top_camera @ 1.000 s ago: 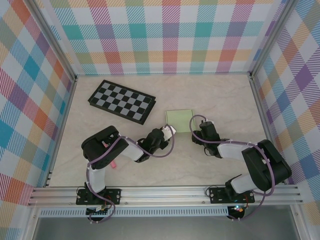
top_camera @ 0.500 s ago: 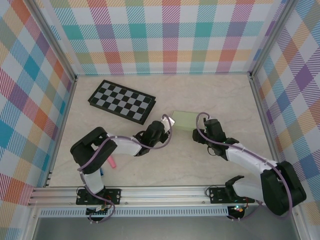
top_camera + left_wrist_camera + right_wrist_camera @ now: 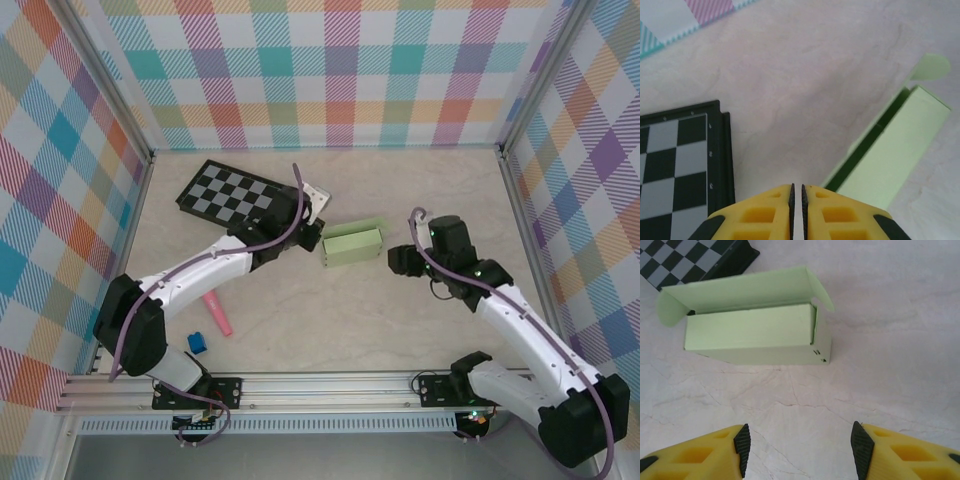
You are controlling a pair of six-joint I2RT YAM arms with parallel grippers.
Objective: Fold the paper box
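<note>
The right claw (image 3: 801, 442) hangs moderately wide and empty, low over the desk (image 3: 900, 315). Just ahead of it, slightly left, stands the paper box (image 3: 752, 337). Its long axis runs crosswise to the claw, and its lid flap is raised on the far side. At the box's left end, the left claw (image 3: 797, 197) is pinched nearly closed on nothing, with the checkerboard (image 3: 675, 165) on its left. The right claw seems better placed, squarely facing the long front wall.

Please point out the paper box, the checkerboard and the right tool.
paper box (image 3: 750, 332): right wrist view, its broad front face.
checkerboard (image 3: 235, 192): top external view, its squared top.
right tool (image 3: 801, 444): right wrist view, midway between fingertips.
</note>
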